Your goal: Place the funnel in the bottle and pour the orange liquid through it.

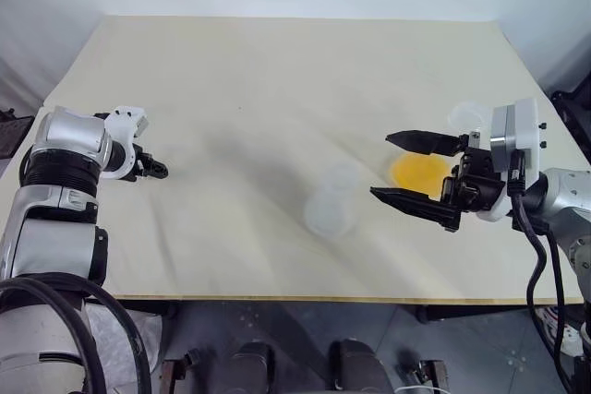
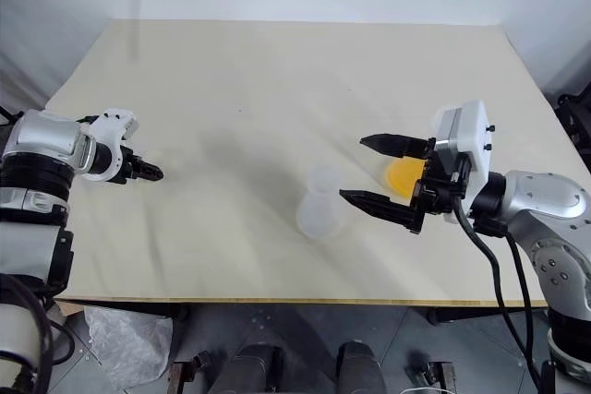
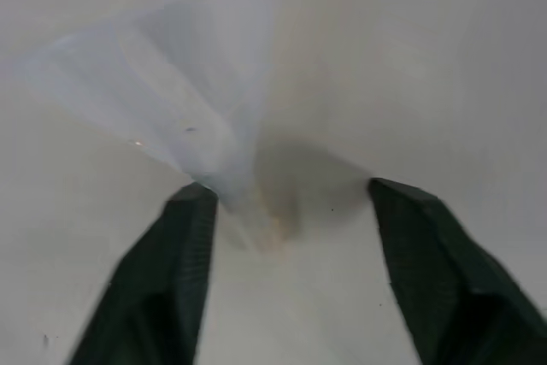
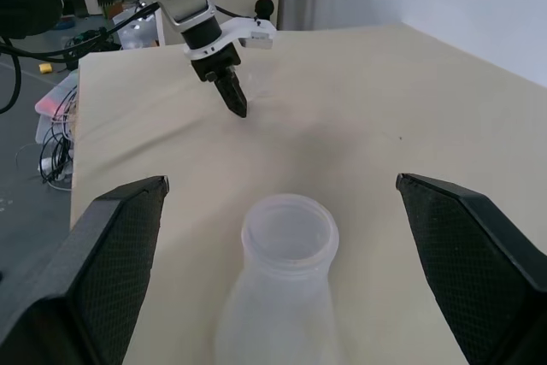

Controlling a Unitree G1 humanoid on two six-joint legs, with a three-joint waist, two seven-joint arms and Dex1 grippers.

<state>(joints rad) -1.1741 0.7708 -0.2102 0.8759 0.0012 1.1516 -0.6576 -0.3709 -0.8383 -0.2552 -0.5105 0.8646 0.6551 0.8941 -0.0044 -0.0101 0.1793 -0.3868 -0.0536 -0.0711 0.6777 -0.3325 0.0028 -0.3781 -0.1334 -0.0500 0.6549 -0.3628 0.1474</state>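
The clear funnel (image 3: 175,96) lies on the table with its thin stem between the fingers of my left gripper (image 3: 291,198). One finger (image 3: 184,237) touches the stem and the other stands apart, so the gripper is open. This gripper (image 1: 155,171) points down at the table's left side. The frosted bottle (image 1: 331,205) stands upright near the table's middle, its mouth (image 4: 288,224) open. My right gripper (image 1: 380,166) hovers just to its right, level and wide open, holding nothing. The orange liquid (image 1: 417,171) sits in a clear container behind that gripper, partly hidden by it.
The pale table (image 1: 277,71) stretches far behind the bottle. Its front edge (image 1: 305,298) runs close below the bottle. Cables and clutter (image 4: 51,108) lie beyond the table's left side.
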